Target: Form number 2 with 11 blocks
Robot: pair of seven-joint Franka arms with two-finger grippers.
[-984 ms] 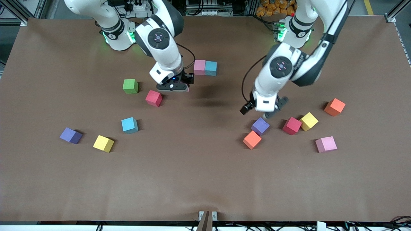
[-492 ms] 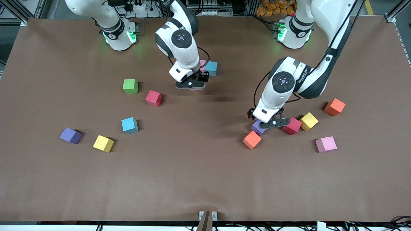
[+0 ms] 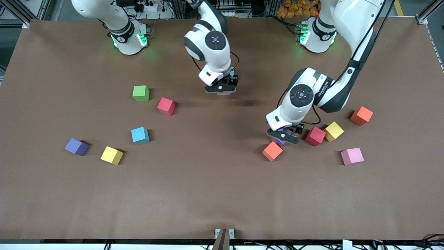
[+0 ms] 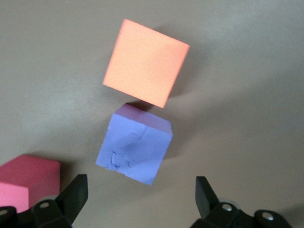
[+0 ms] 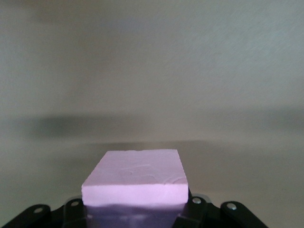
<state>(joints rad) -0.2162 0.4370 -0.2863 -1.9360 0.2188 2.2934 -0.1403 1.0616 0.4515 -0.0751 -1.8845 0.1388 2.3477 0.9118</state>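
Right tool (image 3: 221, 91) is closed on a pink cube (image 5: 135, 176) and hangs over the counter (image 3: 215, 187) near the light blue cube (image 3: 232, 73). To do this step well, I think the pink cube should come down flat and square, touching its neighbour. Left tool (image 3: 284, 136) is wide open over the purple cube (image 4: 134, 146), which lies on the counter just beside the orange cube (image 3: 272, 151); its fingers (image 4: 76, 192) should go down evenly on both sides. All cubes look small, matte and equal.

Brown-covered table (image 3: 222, 194); aluminium frame rails (image 3: 20, 10) and cables past its edge.
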